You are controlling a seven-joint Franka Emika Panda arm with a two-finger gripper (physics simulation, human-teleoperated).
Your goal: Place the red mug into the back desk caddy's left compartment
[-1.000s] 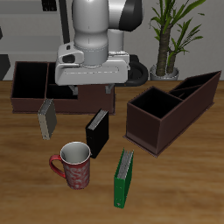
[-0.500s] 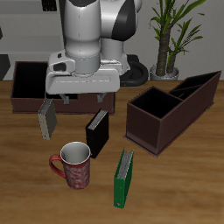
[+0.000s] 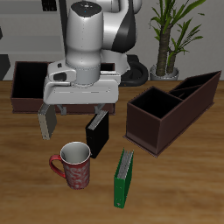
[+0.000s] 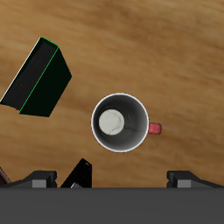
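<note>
I am holding my two-finger gripper (image 3: 74,116) above the wooden table (image 3: 184,188), its jaws spread wide apart and gripping nothing. The fingers are showing as flat grey pads (image 3: 46,121) hanging under the pale grey wrist block.

The red ceramic mug with a pale speckled pattern (image 3: 74,165) is standing upright on the brown wood-grain tabletop, nearer the table's front edge than my gripper and apart from it. Its glossy white inside is facing up, and through my wrist camera I am looking almost straight down into the round mouth of the mug (image 4: 122,122), with the small red loop handle (image 4: 155,129) sticking out to one side. My fingers are not touching it.

The long low dark brown rectangular desk caddy with a black inside (image 3: 29,81) is sitting farther back, mostly hidden behind my arm; one open end section is showing, with smooth dark walls and floor. The mug is lying well apart from it.

A thin black book (image 3: 97,130) is standing just beside my gripper, and a slim green-edged book (image 3: 124,178) is standing near the mug. A longer brown box with a slanted raised end (image 3: 171,107) is resting beside them, and a potted green plant (image 3: 166,39) is standing behind it.
</note>
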